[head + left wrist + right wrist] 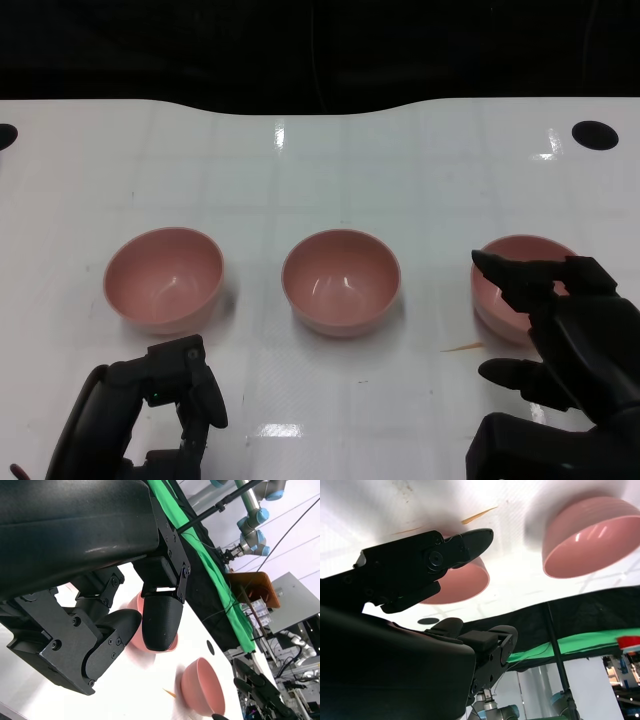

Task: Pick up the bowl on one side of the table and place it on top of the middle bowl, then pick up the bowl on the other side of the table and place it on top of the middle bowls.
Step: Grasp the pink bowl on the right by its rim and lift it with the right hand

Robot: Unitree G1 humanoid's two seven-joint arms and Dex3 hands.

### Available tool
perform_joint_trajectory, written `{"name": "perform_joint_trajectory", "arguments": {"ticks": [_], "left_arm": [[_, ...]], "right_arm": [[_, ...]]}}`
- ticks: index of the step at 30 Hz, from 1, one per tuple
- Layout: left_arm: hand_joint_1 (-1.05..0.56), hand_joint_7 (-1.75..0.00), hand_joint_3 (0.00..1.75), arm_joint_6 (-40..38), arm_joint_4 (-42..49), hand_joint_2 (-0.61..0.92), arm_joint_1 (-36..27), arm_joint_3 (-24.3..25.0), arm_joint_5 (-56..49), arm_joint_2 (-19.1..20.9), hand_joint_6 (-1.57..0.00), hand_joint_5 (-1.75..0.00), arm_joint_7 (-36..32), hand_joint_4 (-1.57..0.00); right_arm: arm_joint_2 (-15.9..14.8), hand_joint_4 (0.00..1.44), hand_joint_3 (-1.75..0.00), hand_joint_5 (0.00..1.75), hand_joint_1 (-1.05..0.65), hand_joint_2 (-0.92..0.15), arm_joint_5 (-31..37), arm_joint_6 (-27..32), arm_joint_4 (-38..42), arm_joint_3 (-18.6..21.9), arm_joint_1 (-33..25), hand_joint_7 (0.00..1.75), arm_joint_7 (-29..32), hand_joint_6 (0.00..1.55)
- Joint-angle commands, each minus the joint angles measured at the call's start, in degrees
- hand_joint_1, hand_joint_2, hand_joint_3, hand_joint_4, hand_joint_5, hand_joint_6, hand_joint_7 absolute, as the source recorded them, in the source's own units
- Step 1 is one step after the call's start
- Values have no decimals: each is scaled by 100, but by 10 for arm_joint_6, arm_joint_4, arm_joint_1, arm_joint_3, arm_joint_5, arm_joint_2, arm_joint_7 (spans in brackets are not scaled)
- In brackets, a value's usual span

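Orange sliver [462,348] on table [330,180] beside right bowl [505,300].

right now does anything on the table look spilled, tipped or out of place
Only one oddity: a thin orange sliver lies on the white table just left of the right bowl. All three pink bowls sit upright, and nothing looks spilled.

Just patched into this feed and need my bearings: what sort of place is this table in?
Most likely a robotics lab. Beyond the white table with its pink bowls, the left wrist view shows an industrial robot arm, a green cloth backdrop and cluttered equipment racks.
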State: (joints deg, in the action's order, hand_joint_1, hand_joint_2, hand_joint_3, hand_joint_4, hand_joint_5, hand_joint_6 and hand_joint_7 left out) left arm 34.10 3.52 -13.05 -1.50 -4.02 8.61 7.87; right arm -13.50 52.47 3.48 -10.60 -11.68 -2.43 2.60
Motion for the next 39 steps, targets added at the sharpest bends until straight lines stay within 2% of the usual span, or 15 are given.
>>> {"name": "perform_joint_trajectory", "arguments": {"ticks": [1,8,12,23,28,32,34,35,38,39], "left_arm": [[-4,-154,152,3,2,31,2,3,-2,4,-85,-173,-2,-88],[-5,-154,154,-8,-17,30,-10,-2,-6,1,-86,-173,-4,-89],[-6,-154,153,-15,-31,31,-16,-3,-5,0,-84,-172,-4,-88],[-5,-155,153,-22,-45,30,-20,-3,-9,-1,-85,-173,-7,-88],[-5,-153,153,-16,-39,29,-17,-2,-11,-3,-86,-172,-9,-89],[-5,-152,154,-9,-33,29,-15,-3,-13,-3,-85,-171,-9,-90],[-5,-152,154,-6,-32,29,-16,-3,-14,-4,-86,-171,-10,-89],[-5,-152,154,-5,-34,29,-17,-4,-15,-4,-86,-171,-10,-89],[-4,-152,154,-5,-35,29,-18,-5,-15,-6,-86,-172,-9,-89],[-4,-152,154,-5,-36,29,-19,-5,-16,-6,-86,-172,-9,-89]], "right_arm": [[-14,2,0,66,-52,-86,15,17,13,-6,19,10,-3,28],[-20,2,0,67,-52,-85,43,43,76,-25,59,7,19,29],[-24,3,-1,65,-52,-87,56,72,112,-38,84,6,2,29],[-29,10,0,60,-52,-89,48,90,228,-73,139,6,29,36],[-31,37,0,43,-52,-90,38,84,267,-87,154,4,44,54],[-38,76,-1,27,-45,-92,31,69,295,-101,162,3,50,73],[-43,87,-2,24,-41,-92,26,57,303,-103,163,5,60,81],[-45,91,-2,27,-39,-92,21,45,311,-103,164,5,74,85],[-47,90,-1,80,-29,-92,5,20,323,-99,168,5,103,106],[-47,92,-1,88,-26,-92,1,16,325,-98,171,6,106,111]]}}
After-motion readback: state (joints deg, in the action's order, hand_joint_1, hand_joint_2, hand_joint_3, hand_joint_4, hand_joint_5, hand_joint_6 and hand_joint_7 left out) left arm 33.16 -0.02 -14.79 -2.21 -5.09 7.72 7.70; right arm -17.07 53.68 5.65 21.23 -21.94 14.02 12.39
